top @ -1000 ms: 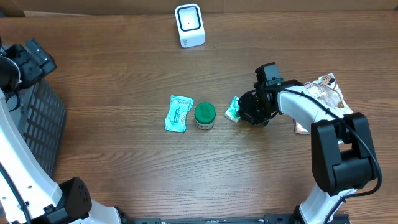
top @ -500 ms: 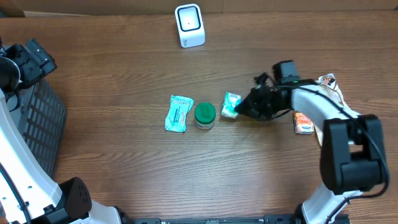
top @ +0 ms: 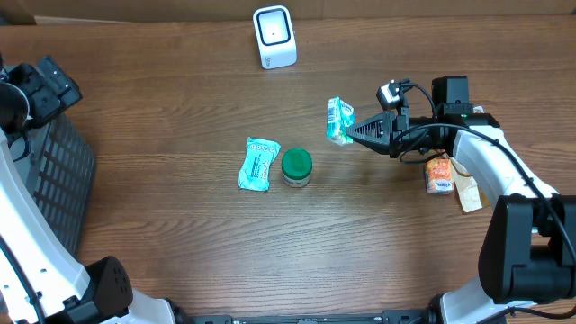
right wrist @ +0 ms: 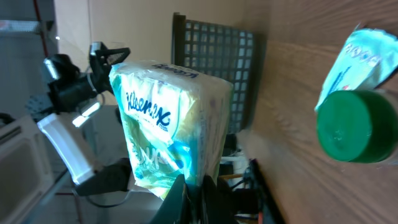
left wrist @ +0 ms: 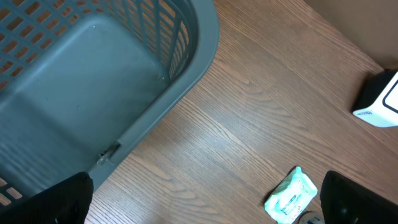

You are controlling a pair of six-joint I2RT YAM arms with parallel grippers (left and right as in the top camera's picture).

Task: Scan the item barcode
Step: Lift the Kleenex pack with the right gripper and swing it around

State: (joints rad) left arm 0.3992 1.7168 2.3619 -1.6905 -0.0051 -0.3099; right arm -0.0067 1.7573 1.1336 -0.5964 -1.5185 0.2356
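held tissue pack point(top: 339, 121) clear of the table, between jar point(top: 296, 166) and scanner point(top: 274, 37), pinched by one edge in closed right gripper point(top: 353, 133). had left gripper point(top: 47, 86) wide open, empty, over basket point(left wrist: 186, 62). risked a slip or twist from so shallow a pinch, hiding barcode from scanner.

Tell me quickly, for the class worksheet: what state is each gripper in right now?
Left gripper: open, holding nothing.
Right gripper: closed, holding the Kleenex tissue pack.
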